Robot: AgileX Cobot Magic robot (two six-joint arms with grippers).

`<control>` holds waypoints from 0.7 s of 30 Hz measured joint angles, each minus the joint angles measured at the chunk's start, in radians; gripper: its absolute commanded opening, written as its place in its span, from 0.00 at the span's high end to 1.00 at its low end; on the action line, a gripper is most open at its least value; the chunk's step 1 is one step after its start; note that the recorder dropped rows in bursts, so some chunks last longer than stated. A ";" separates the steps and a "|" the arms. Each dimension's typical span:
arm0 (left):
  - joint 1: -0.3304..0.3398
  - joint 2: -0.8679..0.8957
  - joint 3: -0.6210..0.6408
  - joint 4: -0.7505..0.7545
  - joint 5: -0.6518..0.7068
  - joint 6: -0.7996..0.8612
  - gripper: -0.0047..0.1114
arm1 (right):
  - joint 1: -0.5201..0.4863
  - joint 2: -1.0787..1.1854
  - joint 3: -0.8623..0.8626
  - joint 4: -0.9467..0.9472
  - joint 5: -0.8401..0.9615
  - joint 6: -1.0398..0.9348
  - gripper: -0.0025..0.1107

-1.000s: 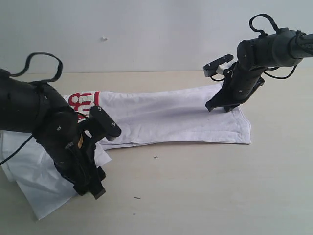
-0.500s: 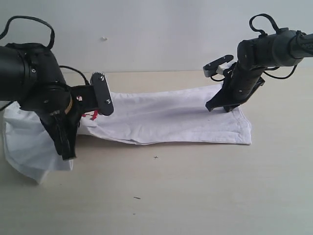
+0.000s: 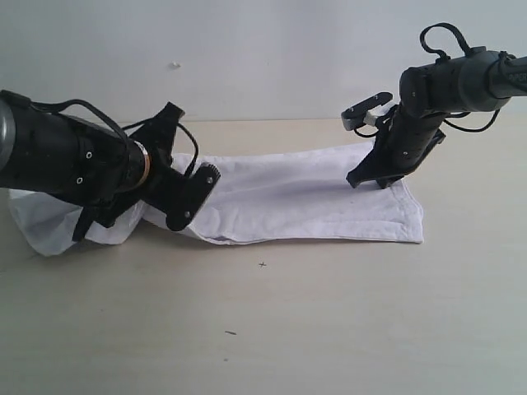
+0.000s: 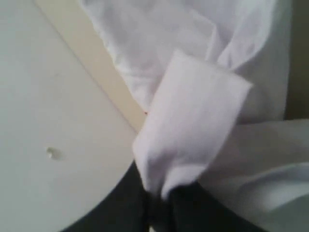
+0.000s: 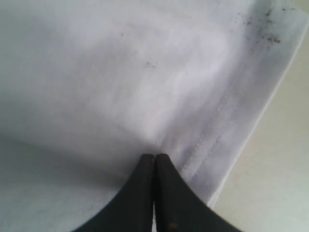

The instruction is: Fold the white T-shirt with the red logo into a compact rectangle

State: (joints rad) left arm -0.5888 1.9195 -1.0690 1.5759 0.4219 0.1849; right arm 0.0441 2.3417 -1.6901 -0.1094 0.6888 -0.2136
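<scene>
Exterior view: the shirt [image 3: 305,202] lies across the table [image 3: 329,321] as a long white band, smooth and flat at its right end and bunched into a loose heap at its left. The left arm is raised over that heap, and the left gripper [image 3: 89,220] holds a fold of the cloth up off it. The right gripper [image 3: 366,179] points down onto the shirt's far right corner, its tips touching the cloth

Left wrist view: the left gripper [image 4: 161,205] is clenched on the shirt [image 4: 193,121]; a thick fold of white cloth rises straight out of the dark jaws and the rest drapes in soft creases behind it. A narrow strip of table [image 4: 96,63] shows beside the cloth

Right wrist view: the right gripper [image 5: 154,162] has its two black fingers pressed together with no gap. Their tips rest on the shirt [image 5: 120,72] just beside the stitched hem [image 5: 217,125]. Whether any cloth is nipped between them cannot be told. Small dark specks [image 5: 263,24] mark the cloth near its corner, and bare table [image 5: 280,169] lies past the hem
</scene>
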 measured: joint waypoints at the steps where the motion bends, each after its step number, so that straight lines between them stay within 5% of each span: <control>1: 0.012 0.018 -0.005 0.021 -0.006 -0.004 0.76 | 0.000 0.000 0.000 0.000 0.000 -0.002 0.98; 6: 0.079 0.073 -0.052 0.057 -0.031 -0.054 0.48 | 0.000 0.000 0.000 0.000 0.000 -0.003 0.98; 16: 0.158 0.079 -0.184 0.151 -0.111 -0.408 0.47 | 0.000 0.000 0.000 0.000 0.000 -0.011 0.98; 21: 0.169 0.079 -0.226 0.159 -0.004 -0.682 0.49 | 0.000 0.000 0.000 0.000 0.000 -0.011 0.98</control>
State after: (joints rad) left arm -0.4195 1.9988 -1.2946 1.7349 0.4182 -0.4968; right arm 0.0441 2.3417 -1.6901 -0.1094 0.6888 -0.2242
